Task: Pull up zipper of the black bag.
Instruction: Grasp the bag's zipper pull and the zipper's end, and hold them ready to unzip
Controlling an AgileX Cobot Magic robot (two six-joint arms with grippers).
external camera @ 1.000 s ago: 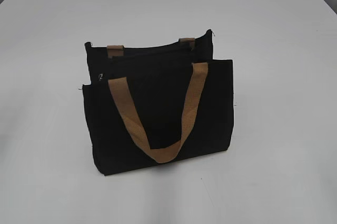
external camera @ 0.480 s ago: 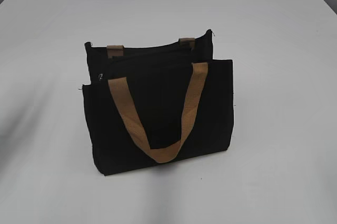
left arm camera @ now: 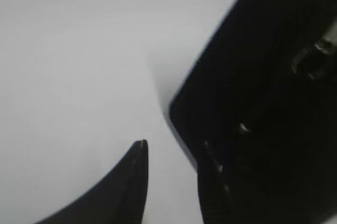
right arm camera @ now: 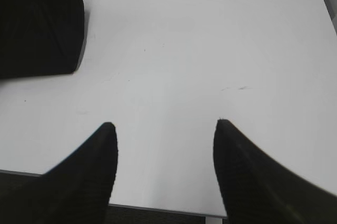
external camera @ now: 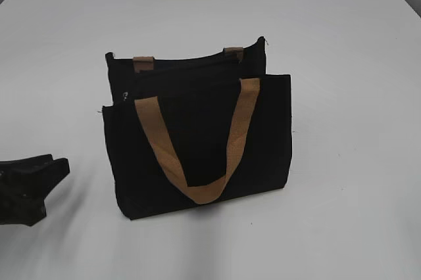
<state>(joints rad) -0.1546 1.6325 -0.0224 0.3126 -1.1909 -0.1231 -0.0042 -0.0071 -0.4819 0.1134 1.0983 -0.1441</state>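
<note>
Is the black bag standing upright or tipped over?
Upright: the black bag stands on its base on the table, one handle hanging down its front.

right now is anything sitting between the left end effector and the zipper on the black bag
Nothing visible does. The left end effector is low at the black bag's left side, bare table between them. The zipper sits higher, at the top left corner.

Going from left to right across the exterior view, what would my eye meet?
Left hand at the picture's left edge → bare white table → zipper at the bag's left top corner → black bag → more bare table.
</note>
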